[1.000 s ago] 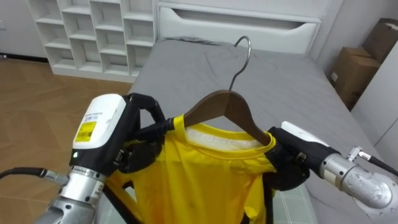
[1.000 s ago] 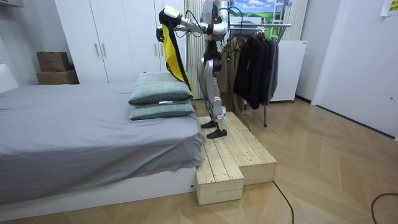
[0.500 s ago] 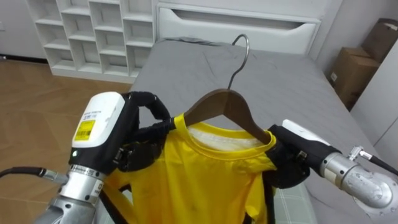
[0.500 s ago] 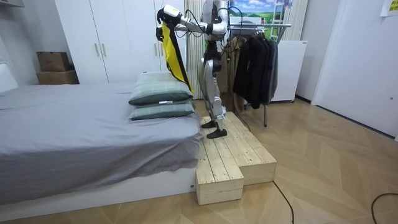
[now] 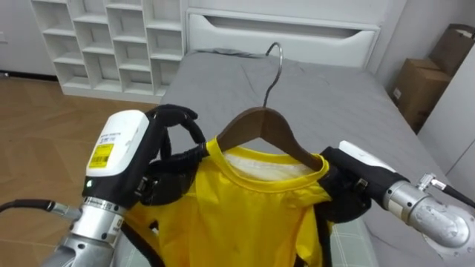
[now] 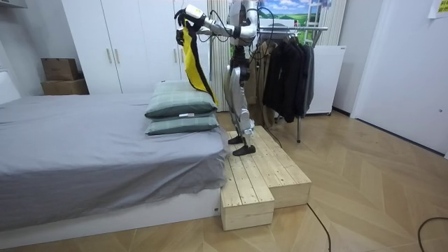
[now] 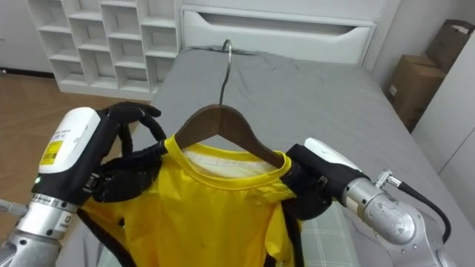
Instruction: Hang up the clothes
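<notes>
Bed [image 5: 334, 96]: grey cover, white headboard at its far end, taken here as the reference for all places. Clothes rack [image 6: 287, 70]: hung with dark garments, on the side of the robot away from the bed, so behind it as it stands. Wooden platform [image 6: 259, 175]: low and stepped, set against the bed's near end; the robot stands on it upright, facing along the bed with both arms raised. White shelves [image 5: 111, 37]: against the wall off the bed's left side. Cardboard boxes [image 5: 427, 81]: off the bed's right side. Pillows [image 6: 180, 108]: two, stacked on the bed's near end, below the raised arms. Yellow shirt [image 5: 237, 215]: already on a hanger, held high above the bed's near end and hanging free over the pillows. Left hand [image 5: 167, 159]: fingers closed on the shirt's left shoulder, one finger arched clear above the cloth. Right hand [image 5: 345, 189]: fingers wrapped on the shirt's right shoulder, partly hidden by the collar. Hanger [image 5: 263, 130]: brown wood, inside the shirt's neck, above the bed's middle as seen from the head. Hook [image 5: 273, 59]: bare metal, caught on nothing. Change noted: over the last second the hook has swung from leaning toward the bed's right side to nearly upright, and the arched finger of the left hand has lifted a little; shirt and stance otherwise as before. Assessment: the hanger is likely being squared up between the hands; dressing looks done, and the carry to the rack and the hooking on remain.
</notes>
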Controlling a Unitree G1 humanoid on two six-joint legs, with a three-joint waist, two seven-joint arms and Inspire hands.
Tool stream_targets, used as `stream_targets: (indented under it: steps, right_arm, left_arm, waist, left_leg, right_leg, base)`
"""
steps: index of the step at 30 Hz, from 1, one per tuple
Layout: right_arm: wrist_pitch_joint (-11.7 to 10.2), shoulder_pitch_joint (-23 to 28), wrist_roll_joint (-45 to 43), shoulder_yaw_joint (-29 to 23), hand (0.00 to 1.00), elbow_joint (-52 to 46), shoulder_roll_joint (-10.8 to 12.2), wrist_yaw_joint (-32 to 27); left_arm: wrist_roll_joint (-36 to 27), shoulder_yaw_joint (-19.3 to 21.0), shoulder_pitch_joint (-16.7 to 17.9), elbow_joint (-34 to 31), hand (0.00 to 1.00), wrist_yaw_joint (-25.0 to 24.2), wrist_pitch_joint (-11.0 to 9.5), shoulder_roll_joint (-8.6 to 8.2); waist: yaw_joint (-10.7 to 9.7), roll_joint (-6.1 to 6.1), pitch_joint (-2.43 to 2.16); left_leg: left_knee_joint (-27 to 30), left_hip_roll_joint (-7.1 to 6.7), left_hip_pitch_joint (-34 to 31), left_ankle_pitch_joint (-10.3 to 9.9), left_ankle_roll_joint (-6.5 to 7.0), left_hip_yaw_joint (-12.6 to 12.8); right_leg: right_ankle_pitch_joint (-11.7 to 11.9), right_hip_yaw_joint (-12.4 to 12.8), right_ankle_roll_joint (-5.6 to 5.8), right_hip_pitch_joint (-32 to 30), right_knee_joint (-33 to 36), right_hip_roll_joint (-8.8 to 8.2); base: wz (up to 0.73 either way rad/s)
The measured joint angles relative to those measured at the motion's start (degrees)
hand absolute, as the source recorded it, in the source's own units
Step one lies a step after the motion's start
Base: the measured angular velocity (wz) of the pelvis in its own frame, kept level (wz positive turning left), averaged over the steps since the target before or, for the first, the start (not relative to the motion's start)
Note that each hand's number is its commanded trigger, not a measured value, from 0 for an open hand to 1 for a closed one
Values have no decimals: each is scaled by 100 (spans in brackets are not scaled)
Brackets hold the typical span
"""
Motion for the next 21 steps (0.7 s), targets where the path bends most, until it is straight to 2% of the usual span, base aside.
stream_targets:
  steps: [10, 19, 21]
  right_arm:
    - [0, 47, -29, -5, 100, 1, -1, -109]
    - [3, 192, -473, -169, 100, 230, -18, -166]
    - [70, 196, -504, -221, 100, 272, -31, -169]
  left_arm:
    - [-44, 1, 58, 4, 0, 2, 10, 2]
    - [-145, 51, 121, 4, 0, 16, 15, 0]
    - [-175, 51, 121, 4, 0, 15, 15, -1]
  waist:
    - [-103, 60, -33]
    - [-161, 64, -36]
    - [-157, 64, -36]
  left_leg:
    - [1, -4, 5, 0, 0, -70]
    - [8, -5, 17, 0, 0, -67]
    - [7, -6, 15, 0, 0, -63]
  right_leg:
    - [0, -78, 0, -6, 6, -7]
    - [0, -64, -1, 12, 1, -6]
    - [0, -54, -1, 6, 1, -5]
  base:
    - [3]
    - [0]
    - [0]
